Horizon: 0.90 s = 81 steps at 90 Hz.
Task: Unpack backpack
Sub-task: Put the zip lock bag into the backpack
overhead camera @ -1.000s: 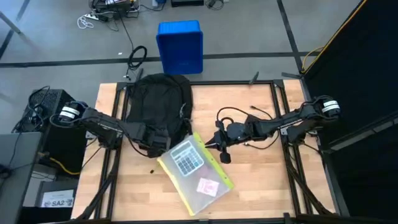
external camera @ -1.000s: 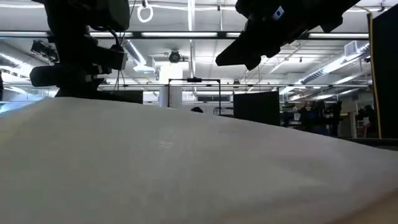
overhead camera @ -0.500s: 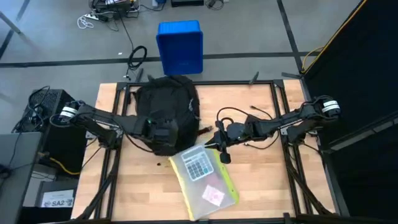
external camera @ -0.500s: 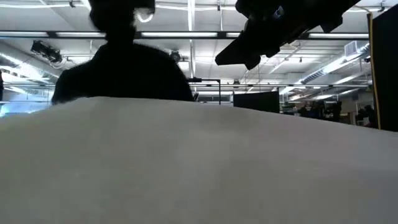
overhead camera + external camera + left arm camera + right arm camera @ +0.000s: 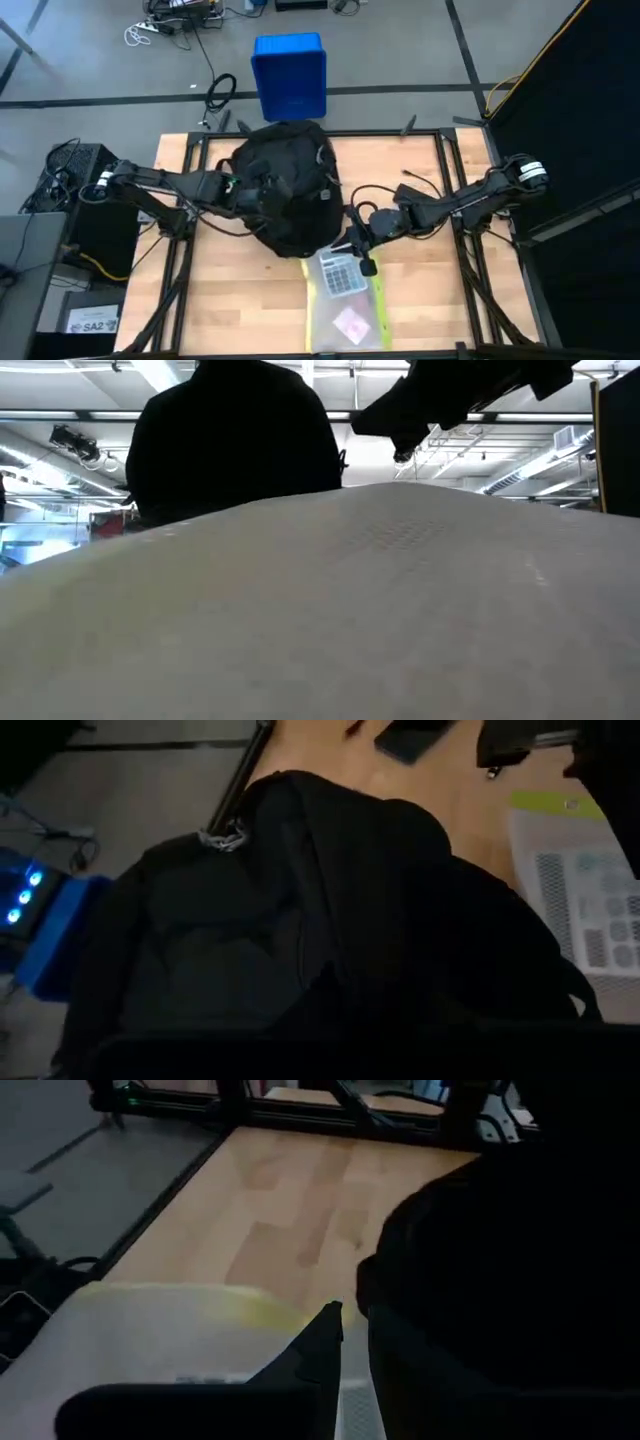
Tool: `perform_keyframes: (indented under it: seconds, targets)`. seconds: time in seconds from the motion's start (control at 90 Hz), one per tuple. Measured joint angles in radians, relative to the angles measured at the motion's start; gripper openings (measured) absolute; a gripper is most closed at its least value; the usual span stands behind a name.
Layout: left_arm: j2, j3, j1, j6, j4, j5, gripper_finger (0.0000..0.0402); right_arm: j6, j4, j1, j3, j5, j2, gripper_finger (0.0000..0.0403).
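Note:
The black backpack [image 5: 290, 195] bulges in the middle of the table, in front of the left wrist camera [image 5: 330, 890] and dark in the low view [image 5: 235, 440]. My left gripper [image 5: 248, 190] is at its left side, its fingers buried in fabric. A clear pouch with yellow edges [image 5: 345, 300] holds a calculator [image 5: 343, 275] and a pink slip [image 5: 350, 322]. It lies lengthwise toward the near edge and fills the low view [image 5: 380, 610]. My right gripper [image 5: 356, 248] is shut at the pouch's far end, beside the backpack's near right side. My left gripper has the backpack by its left side [image 5: 258, 192], coming level from the table's left. The fabric hides the fingers, so the part and the kind of hold do not show. My right gripper is over the pouch's far edge [image 5: 250, 1315], beside one dark finger [image 5: 320, 1345], slanting down from the table's right. The pouch lies flat on the table.
A blue bin [image 5: 290, 75] stands on the floor beyond the far edge. A black cable [image 5: 385, 185] loops on the wood right of the backpack. Bare wood shows at the near left [image 5: 220, 290] and the near right [image 5: 430, 290].
My left gripper has gone toward the table's right edge and carried the backpack along, which now stands higher and more bunched. The pouch has slid toward the near edge and turned from slanted to lengthwise, its far end staying by my right gripper, which has shifted slightly nearer.

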Motion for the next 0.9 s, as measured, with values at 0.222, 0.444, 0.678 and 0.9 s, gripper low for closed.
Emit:
perform_keyframes:
  seconds: [0.222,0.444,0.678,0.9]
  targets:
    - [0.000,0.000,0.000,0.030,0.026,-0.002,0.0000,0.028,-0.001,0.006,0.000,0.004,0.000,0.0023]
    - [0.000,0.000,0.000,0.090,0.078,0.040,0.0000,0.037,0.032,0.054,0.000,0.003,-0.001,0.0027]
    - [-0.002,-0.068,0.025,0.159,0.244,0.157,0.0000,0.029,0.106,0.136,0.000,-0.001,-0.001,0.0023]
    - [-0.002,-0.124,0.063,0.161,0.322,0.215,0.0000,0.008,0.038,0.223,0.062,0.005,-0.024,0.0023]
